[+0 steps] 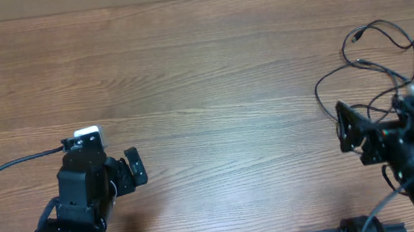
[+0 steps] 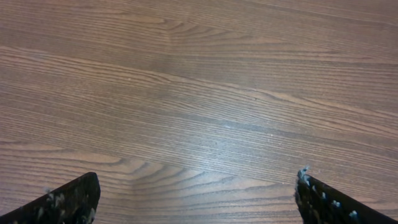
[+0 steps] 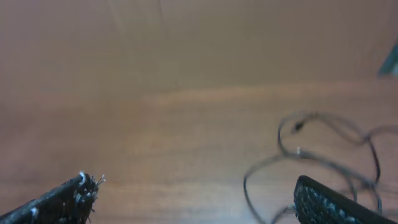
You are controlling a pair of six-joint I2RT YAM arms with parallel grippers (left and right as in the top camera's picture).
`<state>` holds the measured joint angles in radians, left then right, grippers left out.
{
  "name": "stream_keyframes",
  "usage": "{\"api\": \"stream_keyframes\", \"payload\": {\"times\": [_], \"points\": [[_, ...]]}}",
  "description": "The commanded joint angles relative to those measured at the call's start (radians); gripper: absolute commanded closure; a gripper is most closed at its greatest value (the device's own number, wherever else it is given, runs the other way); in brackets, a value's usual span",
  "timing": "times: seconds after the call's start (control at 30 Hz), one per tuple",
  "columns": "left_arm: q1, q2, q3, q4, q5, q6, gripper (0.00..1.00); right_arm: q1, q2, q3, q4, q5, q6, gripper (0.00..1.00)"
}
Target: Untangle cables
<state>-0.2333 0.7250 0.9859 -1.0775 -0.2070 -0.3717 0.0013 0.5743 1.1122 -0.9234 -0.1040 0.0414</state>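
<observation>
Where the cables (image 1: 382,69) sprawl across the table (image 1: 210,70), right gripper (image 1: 352,138) gapes beside

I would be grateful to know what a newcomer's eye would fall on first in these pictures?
Thin black cables sprawl in loose loops at the far right edge of the table, just beyond the open right gripper. The left gripper hangs open at the lower left over bare wood, nothing between its fingers.
</observation>
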Motion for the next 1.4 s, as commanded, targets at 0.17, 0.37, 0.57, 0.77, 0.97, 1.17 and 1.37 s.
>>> {"api": "stream_keyframes", "payload": {"times": [0.17,0.37,0.57,0.77,0.97,1.17,1.37], "points": [[0.004,0.0,-0.009,0.001,-0.013,-0.018,0.0,0.0,-0.198,-0.289,0.32,-0.018,0.003,0.0],[0.004,0.0,-0.009,0.001,-0.013,-0.018,0.0,0.023,-0.344,-0.551,0.595,-0.016,0.003,0.0],[0.004,0.0,-0.009,0.001,-0.013,-0.018,0.0,0.034,-0.46,-0.783,0.845,-0.016,0.003,0.0],[0.004,0.0,-0.009,0.001,-0.013,-0.018,0.0,0.039,-0.557,-0.984,1.056,-0.008,0.003,0.0],[0.004,0.0,-0.009,0.001,-0.013,-0.018,0.0,0.039,-0.572,-1.104,1.181,0.031,0.002,0.0],[0.004,0.0,-0.009,0.001,-0.013,-0.018,0.0,0.043,-0.572,-1.104,1.017,0.048,-0.073,0.0],[0.004,0.0,-0.009,0.001,-0.013,-0.018,0.0,0.043,-0.571,-1.104,0.848,0.021,-0.061,0.0]]}}
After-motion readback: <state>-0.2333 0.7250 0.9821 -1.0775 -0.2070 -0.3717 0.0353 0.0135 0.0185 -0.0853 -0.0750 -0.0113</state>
